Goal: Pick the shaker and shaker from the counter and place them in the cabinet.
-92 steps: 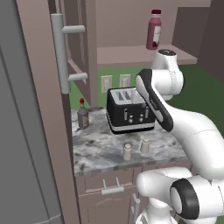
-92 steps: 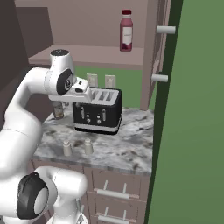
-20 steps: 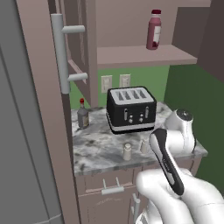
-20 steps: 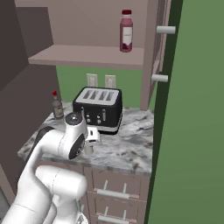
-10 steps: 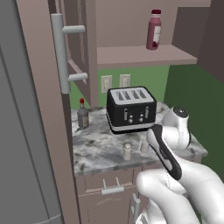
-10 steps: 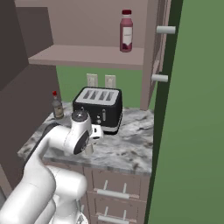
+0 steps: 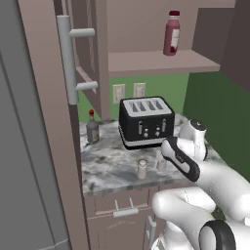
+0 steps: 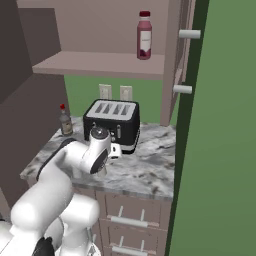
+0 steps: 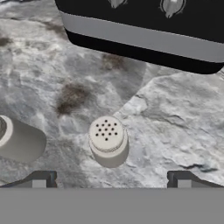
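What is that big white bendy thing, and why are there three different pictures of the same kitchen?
The white bendy thing is a robot arm. Two cameras ride behind it, one on its left and one on its right, so you see the same kitchen from two sides. The third camera sits on its hand and looks straight down. The hand is a gripper with two fingers, open now and holding nothing. On the marble counter stand a black toaster, a dark red-capped bottle and two little shakers. One shaker is right under the hand, between the fingers; the other shaker stands beside it. A maroon bottle stands up in the cabinet.
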